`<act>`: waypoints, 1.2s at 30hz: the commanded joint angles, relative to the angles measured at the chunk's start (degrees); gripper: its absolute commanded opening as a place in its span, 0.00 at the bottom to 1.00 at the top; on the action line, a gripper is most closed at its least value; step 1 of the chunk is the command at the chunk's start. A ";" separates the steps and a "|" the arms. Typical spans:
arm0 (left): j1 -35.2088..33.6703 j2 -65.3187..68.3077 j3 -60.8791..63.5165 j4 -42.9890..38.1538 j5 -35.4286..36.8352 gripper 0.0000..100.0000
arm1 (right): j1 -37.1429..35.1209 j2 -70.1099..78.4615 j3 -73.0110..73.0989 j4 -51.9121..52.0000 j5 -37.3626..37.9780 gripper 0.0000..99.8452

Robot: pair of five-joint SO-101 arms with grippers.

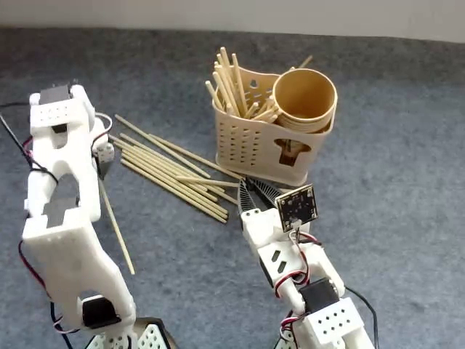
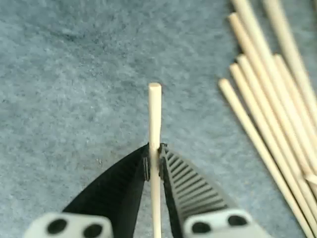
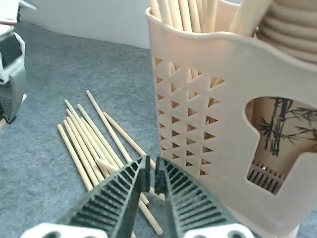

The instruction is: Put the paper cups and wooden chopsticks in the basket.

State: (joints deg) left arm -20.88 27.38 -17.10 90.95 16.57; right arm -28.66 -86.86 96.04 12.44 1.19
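Left tool (image 2: 155,148) clamped on one wooden chopstick (image 2: 155,109). Right tool (image 3: 151,161) narrowed to a slit, holding nothing, just beside basket (image 3: 223,99). Paper cups (image 1: 305,98) nested inside basket; loose chopsticks (image 1: 171,171) lying on grey surface (image 1: 392,218).

Bright, even light casts only faint shadows.

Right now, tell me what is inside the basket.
Inside the basket stand a stack of paper cups and a leaning bundle of wooden chopsticks. Its walls cover most of their lower parts and the floor.
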 commanded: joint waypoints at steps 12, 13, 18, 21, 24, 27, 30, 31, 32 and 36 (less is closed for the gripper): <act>4.44 -29.85 -0.92 -4.22 3.60 0.01 | 0.57 -1.19 2.77 -1.54 0.88 0.03; 5.05 -31.43 -0.92 -5.54 4.31 0.01 | 0.57 -1.19 2.77 -1.54 0.88 0.03; 7.25 -39.25 -0.92 -14.59 6.68 0.01 | 0.57 -1.19 2.77 -1.54 0.88 0.03; 8.40 -42.51 -0.84 -21.19 9.14 0.01 | 0.57 -1.19 2.77 -1.54 0.88 0.03; 10.24 -44.44 -0.84 -27.60 9.41 0.01 | 0.57 -1.19 2.77 -1.54 0.88 0.03; 13.32 -45.41 -0.84 -33.67 9.23 0.01 | 0.57 -1.19 2.77 -1.54 0.88 0.03; 17.19 -45.41 -0.84 -40.09 9.23 0.01 | 0.57 -1.19 2.77 -1.54 0.88 0.03; 18.59 -45.41 -0.84 -42.20 9.23 0.01 | 0.57 -1.19 2.77 -1.54 0.88 0.03; 19.82 -45.41 -0.84 -44.13 9.23 0.01 | 0.57 -1.19 2.77 -1.54 0.88 0.03; 25.54 -45.41 -0.84 -50.64 9.14 0.01 | 0.57 -1.19 2.77 -1.54 0.88 0.03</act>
State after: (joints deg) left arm -1.36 -15.60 -17.10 46.81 25.45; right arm -28.66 -86.86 96.04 12.44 1.19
